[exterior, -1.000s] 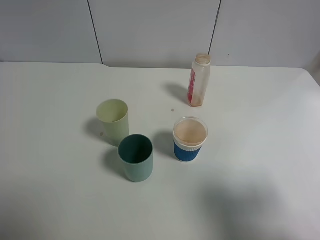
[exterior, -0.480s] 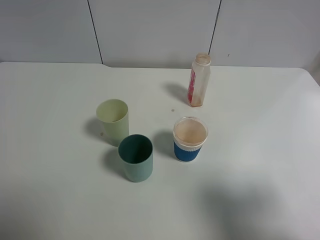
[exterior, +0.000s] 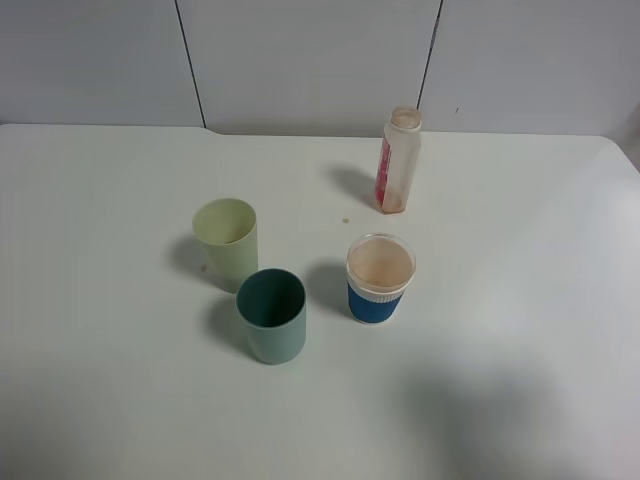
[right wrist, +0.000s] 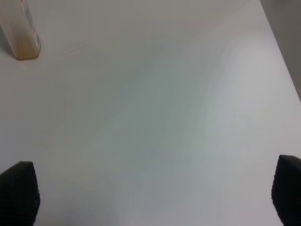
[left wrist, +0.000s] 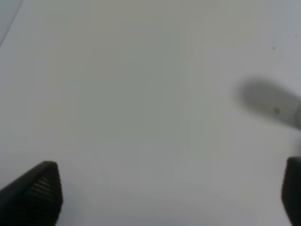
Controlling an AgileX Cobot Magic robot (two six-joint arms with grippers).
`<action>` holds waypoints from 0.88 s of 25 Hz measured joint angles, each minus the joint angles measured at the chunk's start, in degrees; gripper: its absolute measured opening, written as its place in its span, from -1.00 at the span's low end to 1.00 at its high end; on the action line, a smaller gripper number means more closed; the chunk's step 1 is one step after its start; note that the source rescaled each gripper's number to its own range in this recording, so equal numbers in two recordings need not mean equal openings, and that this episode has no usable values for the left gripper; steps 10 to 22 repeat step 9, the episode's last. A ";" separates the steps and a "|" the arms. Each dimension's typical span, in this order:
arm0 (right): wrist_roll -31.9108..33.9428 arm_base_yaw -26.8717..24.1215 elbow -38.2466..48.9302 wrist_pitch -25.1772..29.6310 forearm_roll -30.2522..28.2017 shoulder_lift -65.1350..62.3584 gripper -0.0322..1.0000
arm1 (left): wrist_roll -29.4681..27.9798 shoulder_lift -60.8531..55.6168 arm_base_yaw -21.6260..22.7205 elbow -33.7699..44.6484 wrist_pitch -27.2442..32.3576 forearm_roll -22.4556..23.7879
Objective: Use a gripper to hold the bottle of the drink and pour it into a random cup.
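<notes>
Upright on the white bench (exterior: pixel 520 300), we see the bottle (exterior: pixel 399 160) beyond the blue-sleeved cup (exterior: pixel 380 279), apart from it. Left of that cup stands the pale cup (exterior: pixel 227 242), the teal cup (exterior: pixel 272 315) just beside it. Our left pincer (left wrist: pixel 169 197) and right pincer (right wrist: pixel 155 200) are spread wide, grasping nothing.

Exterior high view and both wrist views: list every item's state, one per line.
bottle: upright, capless, not held.
pale yellow-green cup: upright, empty.
dark teal cup: upright, nothing visible inside.
blue-sleeved cup: upright.
left gripper: open, empty.
right gripper: open, empty.
</notes>
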 joint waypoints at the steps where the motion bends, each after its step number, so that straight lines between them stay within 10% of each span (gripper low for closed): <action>1: 0.00 0.00 0.00 0.00 0.00 0.00 1.00 | 0.00 0.00 0.00 0.00 0.00 0.00; 22: 0.00 0.00 0.00 0.00 0.00 0.00 1.00 | 0.00 0.00 0.00 0.00 0.00 0.00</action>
